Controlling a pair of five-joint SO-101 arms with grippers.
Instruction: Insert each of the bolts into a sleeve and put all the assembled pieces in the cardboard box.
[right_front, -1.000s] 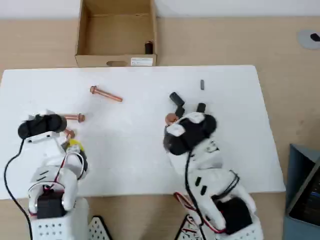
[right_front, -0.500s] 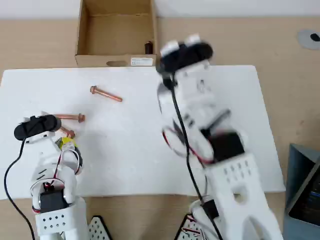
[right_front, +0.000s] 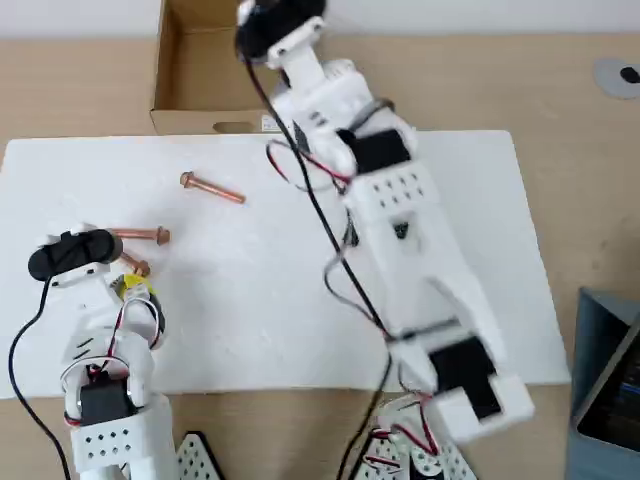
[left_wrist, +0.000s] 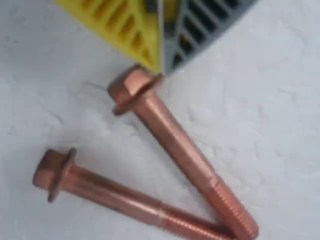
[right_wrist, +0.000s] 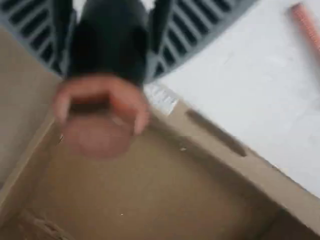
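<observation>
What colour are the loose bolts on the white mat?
Shiny copper-orange bolts; the left wrist view shows them best.

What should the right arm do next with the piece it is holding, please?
Probably open the right gripper. It holds the assembled piece, a bolt in a black sleeve, above the inside of the cardboard box, so letting go should drop it in.

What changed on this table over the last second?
The right tool swung from the middle of the white mat up over the cardboard box, shut on a bolt-and-sleeve piece. The left tool barely shifted. The three loose bolts stayed put.
</observation>
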